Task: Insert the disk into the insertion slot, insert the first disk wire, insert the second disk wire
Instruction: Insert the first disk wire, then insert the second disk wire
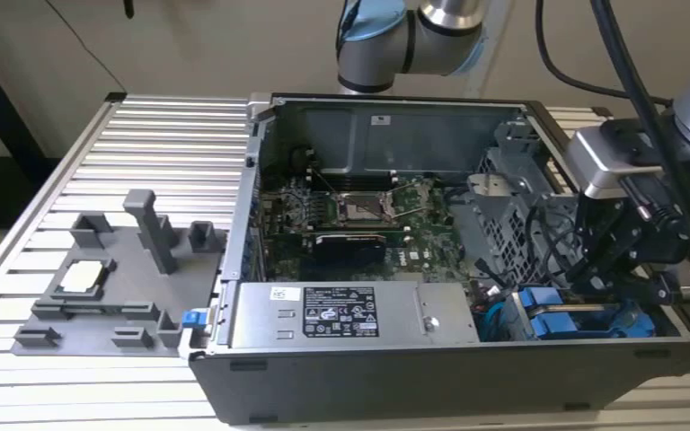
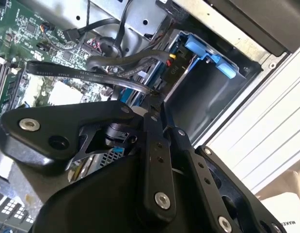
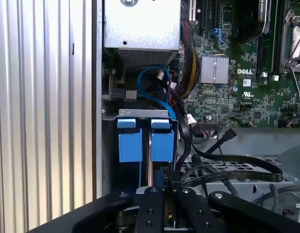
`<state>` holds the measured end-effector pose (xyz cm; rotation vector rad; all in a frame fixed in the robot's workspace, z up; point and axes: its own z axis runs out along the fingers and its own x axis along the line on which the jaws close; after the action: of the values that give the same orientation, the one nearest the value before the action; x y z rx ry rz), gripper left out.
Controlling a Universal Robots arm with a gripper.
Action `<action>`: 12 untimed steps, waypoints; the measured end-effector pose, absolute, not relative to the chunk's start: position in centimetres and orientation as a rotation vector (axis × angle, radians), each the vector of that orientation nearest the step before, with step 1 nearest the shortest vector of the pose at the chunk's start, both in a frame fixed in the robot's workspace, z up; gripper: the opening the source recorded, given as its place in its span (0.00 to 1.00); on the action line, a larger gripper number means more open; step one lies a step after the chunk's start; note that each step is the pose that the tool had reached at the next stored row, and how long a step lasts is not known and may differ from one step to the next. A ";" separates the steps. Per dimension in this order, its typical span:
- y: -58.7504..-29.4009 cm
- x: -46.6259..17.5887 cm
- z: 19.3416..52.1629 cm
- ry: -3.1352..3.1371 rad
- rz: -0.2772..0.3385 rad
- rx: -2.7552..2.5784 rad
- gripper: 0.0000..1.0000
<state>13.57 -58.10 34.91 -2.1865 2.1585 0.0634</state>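
Ribbed metal worktop [image 1: 141, 135] carries the open computer case [image 1: 358, 377], and your trouble spot is the case's four-o'clock corner in the exterior view. There the drive cage [image 3: 111, 115] takes two blue carrier ends side by side. The disk [image 3: 162, 143] is probably the end nearer the cables, seated in the insertion slot [image 3: 159, 113], though you can't be sure which it is. The gripper [image 2: 152, 102] hangs close by them among loose black wires [image 2: 116, 65]. Push on and you could snag or pinch a wire, bend a connector, or knock the neighbouring carrier [image 3: 129, 143]. The gripper is nearly closed, most likely on something, but you cannot tell whether it has hold of a wire, because its own body blocks the view. The drive sockets are hidden too.
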 end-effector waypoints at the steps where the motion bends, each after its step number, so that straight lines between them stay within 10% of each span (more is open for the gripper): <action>1: -58.1 13.6 34.8 2.159 0.063 -2.186 0.16; 12: -58.0 13.8 34.2 2.175 0.067 -2.165 0.16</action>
<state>13.83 -58.04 34.23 -2.1653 2.1746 0.0670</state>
